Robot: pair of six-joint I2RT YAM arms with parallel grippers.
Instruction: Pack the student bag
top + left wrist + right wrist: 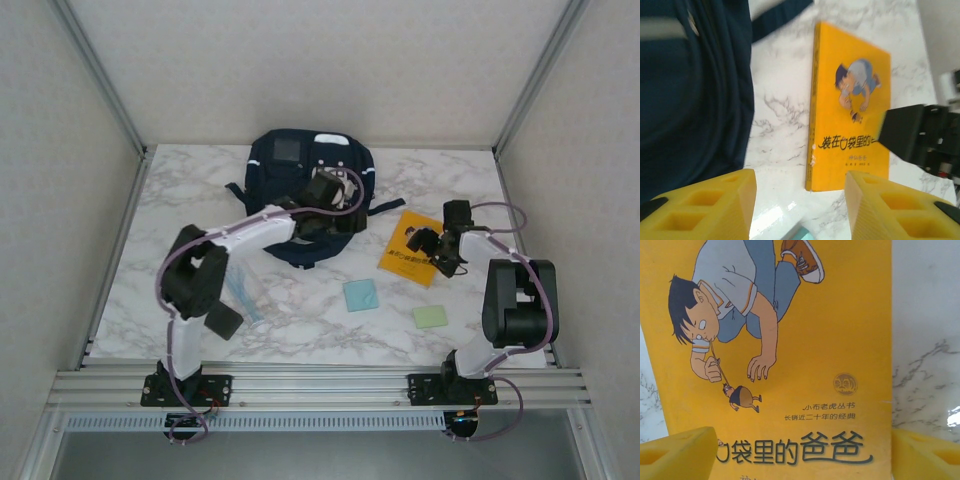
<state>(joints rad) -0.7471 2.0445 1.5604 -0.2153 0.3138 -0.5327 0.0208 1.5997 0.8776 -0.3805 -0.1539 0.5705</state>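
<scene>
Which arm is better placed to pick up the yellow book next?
Probably right: the right gripper, open, hangs directly above the yellow book; the left gripper is beside the student bag.

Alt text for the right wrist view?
A yellow book with a cartoon boy on its cover lies on a white marble table. Two yellow jaws stand open at the bottom corners.

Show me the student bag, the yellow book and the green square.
student bag (272, 178): top external view, navy fabric on its left side.
yellow book (810, 355): right wrist view, middle of the cover.
green square (431, 317): top external view, its middle.
</scene>
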